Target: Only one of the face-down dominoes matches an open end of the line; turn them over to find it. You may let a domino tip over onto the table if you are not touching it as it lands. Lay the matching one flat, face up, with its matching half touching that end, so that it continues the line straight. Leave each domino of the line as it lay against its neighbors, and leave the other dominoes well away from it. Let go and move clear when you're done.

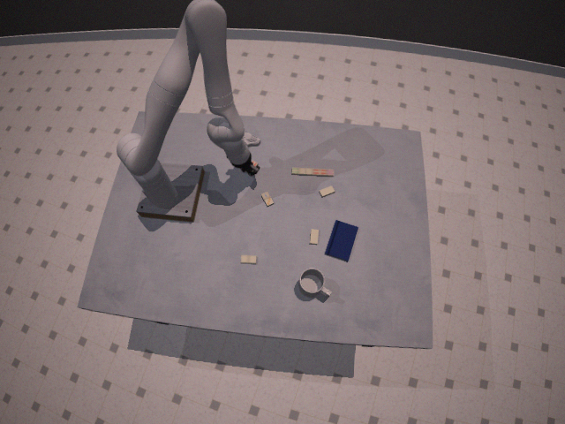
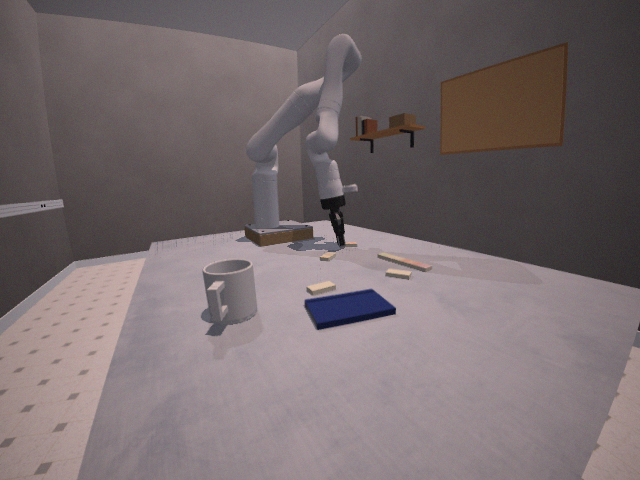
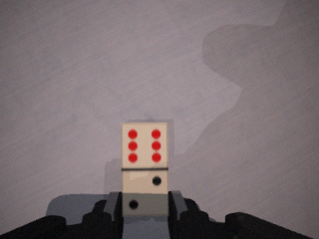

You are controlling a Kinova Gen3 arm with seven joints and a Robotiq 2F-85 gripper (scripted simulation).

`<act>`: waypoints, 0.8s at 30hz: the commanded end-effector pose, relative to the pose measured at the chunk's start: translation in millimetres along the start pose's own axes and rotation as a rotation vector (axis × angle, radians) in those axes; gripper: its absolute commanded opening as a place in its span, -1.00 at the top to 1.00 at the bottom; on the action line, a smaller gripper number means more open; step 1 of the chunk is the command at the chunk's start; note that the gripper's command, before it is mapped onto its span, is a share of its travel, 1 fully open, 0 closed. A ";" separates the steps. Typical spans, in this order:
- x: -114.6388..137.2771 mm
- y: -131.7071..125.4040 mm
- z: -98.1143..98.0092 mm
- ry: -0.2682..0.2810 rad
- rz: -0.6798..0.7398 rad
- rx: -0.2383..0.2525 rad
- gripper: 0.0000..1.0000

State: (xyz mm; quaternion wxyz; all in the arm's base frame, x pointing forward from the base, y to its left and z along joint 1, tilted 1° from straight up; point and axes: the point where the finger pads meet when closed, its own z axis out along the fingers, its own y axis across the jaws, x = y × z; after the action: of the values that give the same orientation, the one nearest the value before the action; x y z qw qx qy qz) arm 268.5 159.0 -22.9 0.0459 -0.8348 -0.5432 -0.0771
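My gripper [image 1: 252, 170] [image 2: 340, 243] [image 3: 145, 207] is shut on a domino [image 1: 255, 163] [image 2: 351, 244] [image 3: 145, 145], its pads against the two long sides near one end. The domino's face shows to the wrist camera: six red pips on the far half, two black pips on the half between the fingers. It seems slightly above the table. The line of dominoes [image 1: 312, 171] [image 2: 404, 261] lies to the right, reddish at its right end, pale green at its left. One loose domino [image 1: 267, 199] [image 2: 327, 256] shows orange marks. Others [image 1: 327, 192] [image 1: 314, 237] [image 1: 248, 259] look plain; their faces are not visible.
A blue book [image 1: 342, 240] [image 2: 349, 308] lies right of the plain domino near the middle. A grey mug [image 1: 312, 280] [image 2: 230, 290] stands toward the table's front edge. The robot's base plate [image 1: 193, 193] [image 2: 279, 235] is at the left of the table.
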 end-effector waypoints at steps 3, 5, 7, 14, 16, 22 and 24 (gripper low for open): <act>0.4 -0.2 0.2 0.000 -0.001 0.000 0.33; 0.4 -0.2 0.2 0.000 -0.001 0.000 0.33; 0.4 -0.2 0.2 0.000 -0.001 0.000 0.06; 0.4 -0.2 0.2 0.000 -0.001 0.000 0.06; 0.4 -0.2 0.2 0.000 -0.001 0.000 0.06; 0.4 -0.2 0.2 0.000 -0.001 0.000 0.06; 0.4 -0.2 0.2 0.000 -0.001 0.000 0.06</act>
State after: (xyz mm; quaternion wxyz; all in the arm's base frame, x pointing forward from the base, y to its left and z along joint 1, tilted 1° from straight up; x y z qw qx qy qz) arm 268.2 159.3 -23.3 0.0461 -0.8345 -0.5437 -0.0767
